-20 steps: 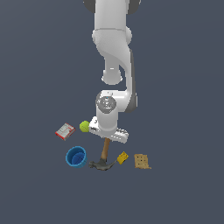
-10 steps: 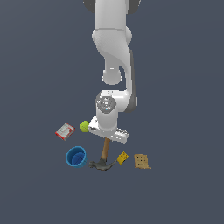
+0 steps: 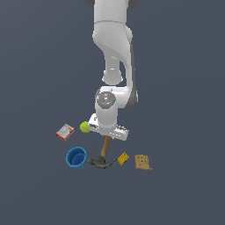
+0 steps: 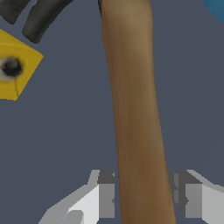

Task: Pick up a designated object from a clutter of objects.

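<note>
The hand (image 4: 144, 199) straddles the hammer (image 4: 133, 113) handle, fingers (image 4: 105, 197) closed in, clamping it. Risk: gripped far from the heavy head, it may pivot, striking the yellow block (image 4: 15, 70) or blue cup (image 3: 76, 157).

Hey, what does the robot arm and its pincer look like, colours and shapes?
The glossy white, rounded-segment robot arm has dark grey joint seams and a round grey wrist cap bearing a tiny green dot. The pincer is a white block with pale grey fingers and darker grey pads.
</note>
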Robot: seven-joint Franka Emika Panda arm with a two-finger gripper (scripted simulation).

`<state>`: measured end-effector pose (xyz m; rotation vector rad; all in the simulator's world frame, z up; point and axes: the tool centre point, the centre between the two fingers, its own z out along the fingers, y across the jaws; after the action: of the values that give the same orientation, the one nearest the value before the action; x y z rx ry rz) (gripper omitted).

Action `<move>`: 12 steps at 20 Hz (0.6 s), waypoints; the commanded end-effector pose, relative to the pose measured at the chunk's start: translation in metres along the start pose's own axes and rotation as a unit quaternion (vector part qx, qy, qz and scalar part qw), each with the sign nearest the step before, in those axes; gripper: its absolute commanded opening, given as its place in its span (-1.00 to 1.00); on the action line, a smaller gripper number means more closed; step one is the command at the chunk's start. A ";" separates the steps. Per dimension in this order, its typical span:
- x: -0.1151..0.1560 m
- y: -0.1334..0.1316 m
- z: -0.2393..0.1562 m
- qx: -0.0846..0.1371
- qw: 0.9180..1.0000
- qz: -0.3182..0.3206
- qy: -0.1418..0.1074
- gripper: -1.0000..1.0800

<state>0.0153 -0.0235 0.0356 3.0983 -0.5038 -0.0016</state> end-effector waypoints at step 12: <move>-0.027 0.033 -0.089 0.001 1.000 -0.001 0.002 -1.00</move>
<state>-0.0164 -0.0425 0.1106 3.1002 -0.5010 -0.0022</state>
